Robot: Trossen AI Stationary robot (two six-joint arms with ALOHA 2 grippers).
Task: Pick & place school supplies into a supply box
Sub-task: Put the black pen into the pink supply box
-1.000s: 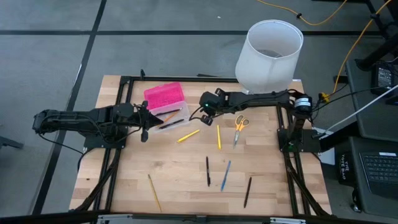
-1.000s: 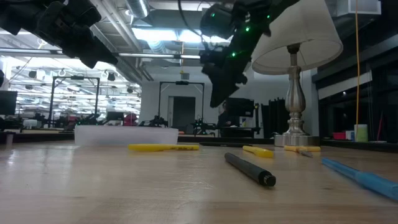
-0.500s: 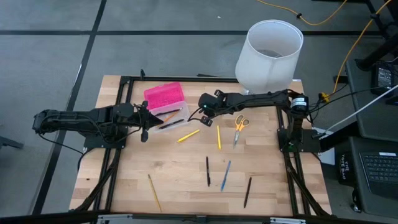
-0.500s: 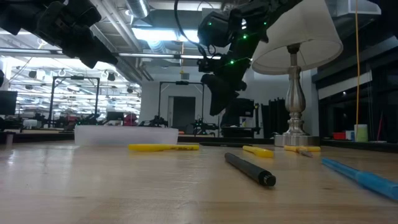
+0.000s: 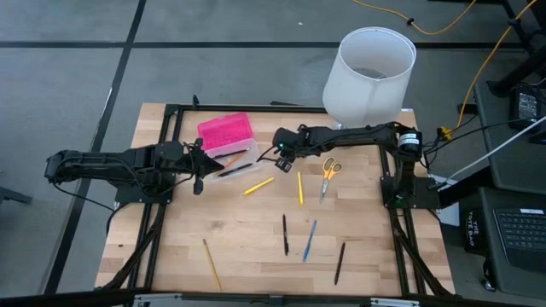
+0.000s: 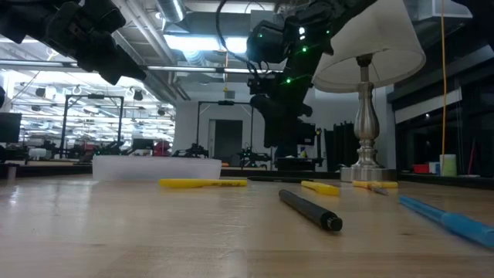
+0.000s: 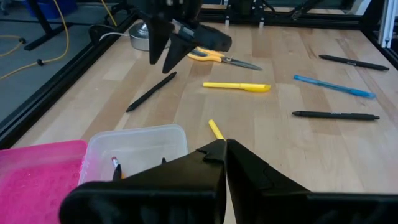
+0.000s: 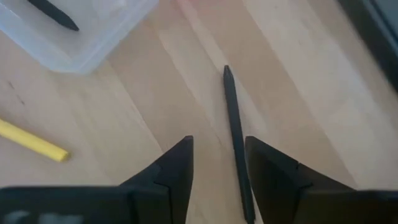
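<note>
Right wrist view: right gripper [image 8: 216, 165] is hanging open and empty over a black pen [image 8: 236, 137] lying on the counter [image 8: 323, 99] just beside the supply box [image 8: 81, 37]; next, descending and closing seems required.

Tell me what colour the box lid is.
Hot pink; the lid shows best in the high view.

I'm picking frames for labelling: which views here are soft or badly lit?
Low view: backlit by ceiling lights, arms silhouetted, black pen up front soft. Right wrist view: the gripper's fingers blurred, black pen fairly sharp. Left wrist view: pink lid blurred. High view: even light.
</note>
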